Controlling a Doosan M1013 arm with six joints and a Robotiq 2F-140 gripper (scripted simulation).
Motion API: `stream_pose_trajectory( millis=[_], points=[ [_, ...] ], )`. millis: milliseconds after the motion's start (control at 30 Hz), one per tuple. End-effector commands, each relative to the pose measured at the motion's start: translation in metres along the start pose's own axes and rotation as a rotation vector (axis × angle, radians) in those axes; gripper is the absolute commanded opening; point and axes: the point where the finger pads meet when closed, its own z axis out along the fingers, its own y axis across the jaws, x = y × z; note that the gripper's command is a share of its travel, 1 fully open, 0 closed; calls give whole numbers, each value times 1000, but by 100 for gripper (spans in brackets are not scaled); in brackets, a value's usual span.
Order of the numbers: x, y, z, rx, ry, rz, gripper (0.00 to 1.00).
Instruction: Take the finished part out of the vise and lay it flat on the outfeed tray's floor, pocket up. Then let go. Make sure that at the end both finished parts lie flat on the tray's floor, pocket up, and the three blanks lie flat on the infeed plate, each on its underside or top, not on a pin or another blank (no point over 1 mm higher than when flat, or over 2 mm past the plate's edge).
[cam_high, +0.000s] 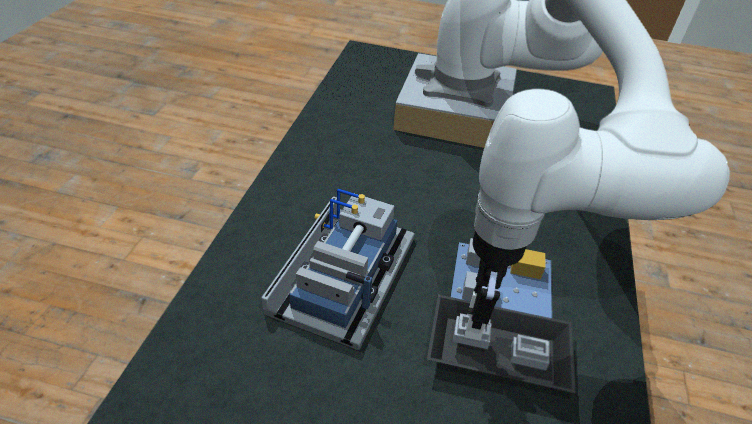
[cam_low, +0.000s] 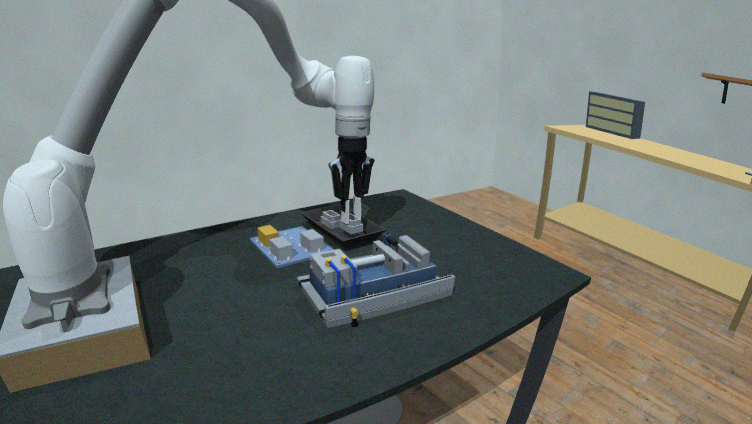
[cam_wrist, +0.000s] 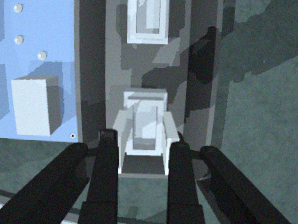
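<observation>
My gripper (cam_high: 480, 322) (cam_low: 351, 206) (cam_wrist: 144, 124) is shut on the finished part (cam_high: 468, 339) (cam_low: 351, 224) (cam_wrist: 143, 119), a light grey block with its pocket facing up. It holds the part level, low inside the dark outfeed tray (cam_high: 436, 332) (cam_low: 371, 234) (cam_wrist: 89, 50), in the tray's left half as the top view shows it, at about the height of the tray floor. I cannot tell whether the part touches the floor. The vise (cam_high: 337, 268) (cam_low: 373, 265) stands to the left of the tray, with nothing between its jaws.
A second pocketed grey part (cam_high: 530, 350) (cam_low: 330, 217) (cam_wrist: 148, 12) lies in the tray's other half. A blue fixture plate (cam_high: 526, 299) (cam_low: 259, 245) (cam_wrist: 33, 43) behind the tray carries grey blocks (cam_wrist: 29, 106) and a yellow block (cam_high: 529, 263) (cam_low: 267, 232). The arm's base (cam_high: 452, 100) stands at the table's back.
</observation>
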Motion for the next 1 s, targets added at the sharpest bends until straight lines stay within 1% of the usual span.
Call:
stream_pose_trajectory(
  millis=[0, 367, 967],
  points=[
    [0, 0, 2, 0, 0, 0, 0],
    [0, 0, 8, 0, 0, 0, 0],
    [0, 0, 9, 0, 0, 0, 0]
  ],
)
